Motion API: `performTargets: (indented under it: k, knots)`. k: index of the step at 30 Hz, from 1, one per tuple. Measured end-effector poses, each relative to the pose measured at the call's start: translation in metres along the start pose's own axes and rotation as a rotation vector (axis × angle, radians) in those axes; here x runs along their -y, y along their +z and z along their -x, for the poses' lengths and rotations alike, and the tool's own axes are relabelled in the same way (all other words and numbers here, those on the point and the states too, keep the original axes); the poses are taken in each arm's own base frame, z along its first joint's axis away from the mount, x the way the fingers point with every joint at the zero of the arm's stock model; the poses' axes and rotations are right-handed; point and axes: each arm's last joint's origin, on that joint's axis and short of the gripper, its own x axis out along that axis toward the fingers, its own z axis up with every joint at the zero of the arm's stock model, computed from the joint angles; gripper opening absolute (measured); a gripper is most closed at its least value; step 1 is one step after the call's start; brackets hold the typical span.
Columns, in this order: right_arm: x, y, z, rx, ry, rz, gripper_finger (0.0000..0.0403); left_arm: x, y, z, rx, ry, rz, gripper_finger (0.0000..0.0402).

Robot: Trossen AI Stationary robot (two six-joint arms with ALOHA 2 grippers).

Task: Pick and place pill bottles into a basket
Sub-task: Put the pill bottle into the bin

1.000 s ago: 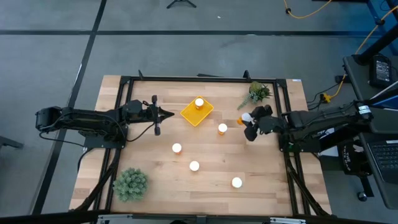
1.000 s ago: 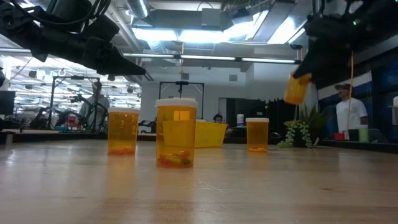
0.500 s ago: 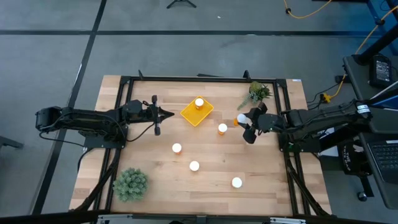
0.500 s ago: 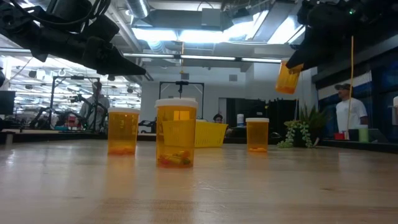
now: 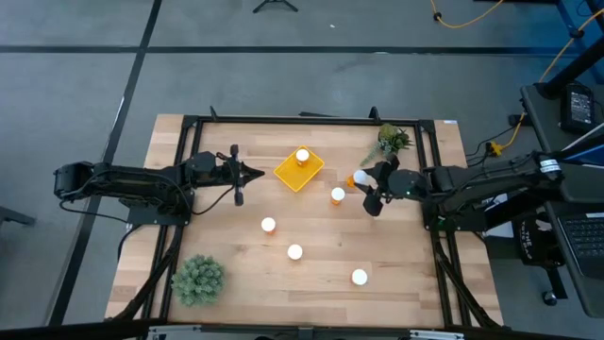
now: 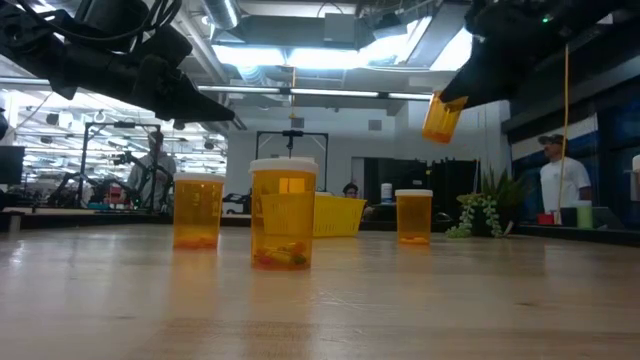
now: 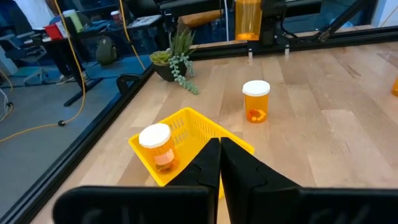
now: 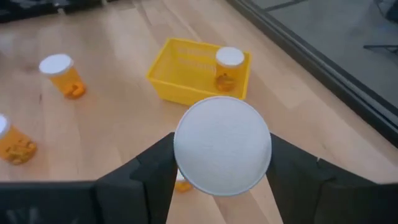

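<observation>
The yellow basket (image 5: 293, 173) sits at the table's back middle with one pill bottle (image 5: 302, 156) standing in it. My right gripper (image 5: 371, 190) is shut on another pill bottle (image 5: 360, 178) and holds it in the air, right of the basket and near a standing bottle (image 5: 338, 195). The low view shows the held bottle (image 6: 440, 116) tilted, high above the table. Its white cap (image 8: 222, 144) fills the right wrist view, with the basket (image 8: 186, 74) beyond. Three more bottles (image 5: 268, 225) (image 5: 294, 252) (image 5: 360, 277) stand toward the front. My left gripper (image 5: 247, 173) is shut and empty, left of the basket (image 7: 193, 127).
A trailing green plant (image 5: 390, 141) sits at the back right, close behind my right gripper. A round bushy plant (image 5: 197, 278) sits at the front left. A black frame (image 5: 311, 120) runs around the table edge. People stand in the room beyond, in the low view.
My right gripper has carried the bottle left toward the basket and somewhat higher. The left arm and the other bottles have not moved.
</observation>
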Motion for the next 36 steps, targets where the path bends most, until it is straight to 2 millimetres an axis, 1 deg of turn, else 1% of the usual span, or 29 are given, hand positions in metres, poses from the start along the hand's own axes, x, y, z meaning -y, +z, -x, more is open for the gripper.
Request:
performTargets:
  k: [5, 13, 20, 24, 30, 36]
  knots:
    - [0.002, 0.004, -0.014, 0.012, -0.026, 0.019, 0.0214, 0.0, 0.0, 0.0, 0.0, 0.0, 0.057, 0.0005]
    - [0.006, 0.016, -0.035, 0.083, 0.047, 0.049, 0.0214, 0.0, 0.0, 0.0, 0.0, 0.0, 0.059, 0.0006]
    - [0.016, 0.02, -0.056, 0.069, 0.076, 0.059, 0.0214, 0.0, 0.0, 0.0, 0.0, 0.0, 0.059, 0.0005]
    - [0.019, 0.034, -0.066, 0.069, 0.088, 0.086, 0.0214, 0.0, 0.0, 0.0, 0.0, 0.0, 0.059, 0.0008]
    - [0.019, 0.056, -0.083, 0.047, 0.059, 0.15, 0.0214, 0.0, 0.0, 0.0, 0.0, 0.0, 0.059, 0.0004]
    - [0.026, 0.074, -0.102, 0.03, 0.041, 0.161, 0.0214, 0.0, 0.0, 0.0, 0.0, 0.0, 0.06, 0.0006]
